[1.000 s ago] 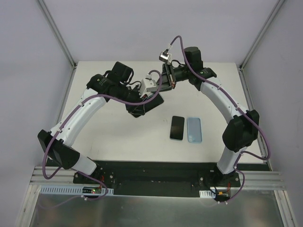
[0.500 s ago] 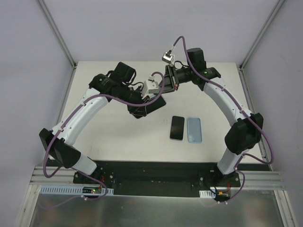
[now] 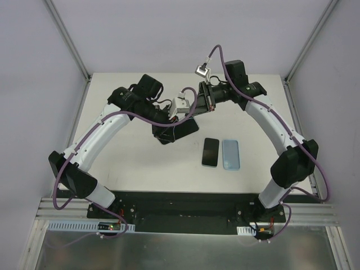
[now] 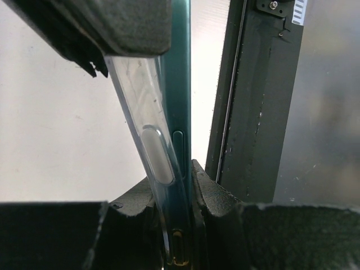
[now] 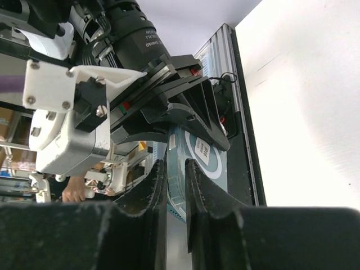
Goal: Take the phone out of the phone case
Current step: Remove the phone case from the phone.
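Left tool (image 4: 171,197) pinches slim teal phone (image 4: 181,84) edge-on, in air above matte white bench (image 3: 140,163). Clear glossy phone case (image 4: 143,95) bows off phone's side. Right tool (image 5: 174,185) clamped on case rim. Black slab (image 3: 211,152) and pale blue slab (image 3: 230,154) lie flat on bench, side by side.

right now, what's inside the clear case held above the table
A teal phone sits inside the clear case; its side edge with a button shows. Its screen and back can be seen too, though one view is edge-on and the left claw covers the lower end.
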`<state>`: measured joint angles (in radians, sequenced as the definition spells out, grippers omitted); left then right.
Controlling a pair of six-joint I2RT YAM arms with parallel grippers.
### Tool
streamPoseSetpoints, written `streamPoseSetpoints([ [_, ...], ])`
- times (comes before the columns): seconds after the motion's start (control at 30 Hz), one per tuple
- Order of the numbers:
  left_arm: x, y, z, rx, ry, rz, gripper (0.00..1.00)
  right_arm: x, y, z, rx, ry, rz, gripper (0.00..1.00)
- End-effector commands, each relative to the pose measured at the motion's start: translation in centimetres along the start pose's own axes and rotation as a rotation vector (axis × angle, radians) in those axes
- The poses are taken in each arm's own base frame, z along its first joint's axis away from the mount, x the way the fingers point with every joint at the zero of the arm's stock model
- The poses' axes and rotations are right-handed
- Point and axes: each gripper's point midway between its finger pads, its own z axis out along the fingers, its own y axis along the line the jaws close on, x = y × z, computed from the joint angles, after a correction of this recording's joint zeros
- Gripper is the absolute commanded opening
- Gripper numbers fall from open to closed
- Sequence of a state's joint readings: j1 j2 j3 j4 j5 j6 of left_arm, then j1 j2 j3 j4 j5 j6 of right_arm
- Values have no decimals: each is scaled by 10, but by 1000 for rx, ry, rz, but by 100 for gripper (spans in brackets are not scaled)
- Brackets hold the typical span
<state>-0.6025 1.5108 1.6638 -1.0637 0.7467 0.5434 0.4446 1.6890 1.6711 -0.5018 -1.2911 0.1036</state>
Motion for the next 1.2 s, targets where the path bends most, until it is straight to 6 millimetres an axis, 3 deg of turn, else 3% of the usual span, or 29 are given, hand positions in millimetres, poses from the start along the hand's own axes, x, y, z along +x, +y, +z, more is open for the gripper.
streamPoseSetpoints([
  [0.0, -59, -41, -37, 106, -241, 193, 0, 0, -55, -14, 217, -55, -74, 0],
  [0.77, -72, -20, -57, 133, -404, 46, 0, 22, -52, -24, 237, -36, -233, 23],
  [1.0, -67, -17, -51, 149, -401, 31, 0, 6, -55, -33, 293, -87, -206, 32],
  [1.17, -59, -13, -45, 162, -390, 18, 0, -14, -43, -48, 291, -156, -184, 39],
])
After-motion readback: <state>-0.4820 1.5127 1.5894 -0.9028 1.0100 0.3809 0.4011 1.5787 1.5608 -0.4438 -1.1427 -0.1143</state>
